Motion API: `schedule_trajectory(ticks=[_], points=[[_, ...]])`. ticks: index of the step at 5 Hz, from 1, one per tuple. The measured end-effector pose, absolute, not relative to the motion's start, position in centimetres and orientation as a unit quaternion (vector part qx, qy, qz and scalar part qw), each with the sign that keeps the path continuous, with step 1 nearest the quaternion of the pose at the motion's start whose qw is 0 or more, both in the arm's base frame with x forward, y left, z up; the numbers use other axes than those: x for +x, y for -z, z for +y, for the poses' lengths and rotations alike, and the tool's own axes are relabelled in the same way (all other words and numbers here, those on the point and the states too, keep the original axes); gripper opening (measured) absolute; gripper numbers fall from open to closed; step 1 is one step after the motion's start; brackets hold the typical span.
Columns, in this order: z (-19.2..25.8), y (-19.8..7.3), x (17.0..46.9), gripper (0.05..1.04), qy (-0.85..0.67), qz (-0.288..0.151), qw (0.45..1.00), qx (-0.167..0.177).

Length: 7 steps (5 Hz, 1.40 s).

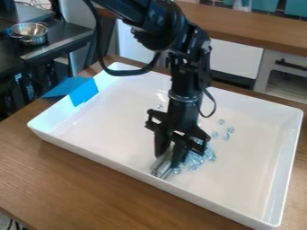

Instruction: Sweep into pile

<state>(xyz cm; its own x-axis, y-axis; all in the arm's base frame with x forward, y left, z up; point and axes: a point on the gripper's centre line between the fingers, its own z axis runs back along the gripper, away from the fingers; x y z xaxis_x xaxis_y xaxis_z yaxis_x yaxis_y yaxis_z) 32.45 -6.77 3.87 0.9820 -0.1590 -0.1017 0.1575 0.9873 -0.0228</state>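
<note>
Hangs down from the top edge of the view as a black, jointed robot arm (162, 33), trailing a looped black cable (123, 72). Ends in a black two-finger gripper (168, 160), upright and low inside a large, white, rectangular, shallow-walled tray (90, 152). Pinches a short, silvery-grey, shiny bar-like tool (161, 167) between the fingertips, tilted, with its lower end close to the tray's near wall. Cannot tell whether it touches that wall.

Shows just beside the gripper, on the view's right, a small heap of clear, bluish, glassy pieces (196, 161), lying on the tray floor. Shows farther back a few loose clear pieces (230, 130), scattered apart from the heap, and one more clear piece (160, 107) behind the gripper, toward the left.

Rests the tray on a brown wood-grained table (78, 184). Drapes a bright blue flat sheet (84, 92) over the tray's left wall. Sets a shiny round steel pot (30, 34) on a dark surface at upper left. Includes white cabinet fronts (237, 59) beyond the table, under a wooden counter (252, 31).
</note>
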Motion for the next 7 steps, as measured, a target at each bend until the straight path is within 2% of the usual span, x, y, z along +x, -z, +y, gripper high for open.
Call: schedule_trajectory(ticks=[1, 2, 3, 4, 5, 6, 7], points=[[-7.9, -3.8, 31.8, 0.37, 0.13, 0.032, 0.991, -0.028], [-9.8, -3.9, 31.5, 0.37, 0.201, -0.009, 0.977, -0.067], [-10.5, -3.8, 31.4, 0.37, 0.248, -0.042, 0.964, -0.09], [-11.8, -3.7, 31.0, 0.37, 0.308, -0.062, 0.941, -0.127], [-11.7, -3.9, 30.8, 0.37, 0.305, -0.059, 0.938, -0.155], [-10.2, -5.4, 31.0, 0.37, 0.271, -0.045, 0.944, -0.182], [-6.9, -10.1, 32.9, 0.37, 0.23, -0.077, 0.947, -0.21]])
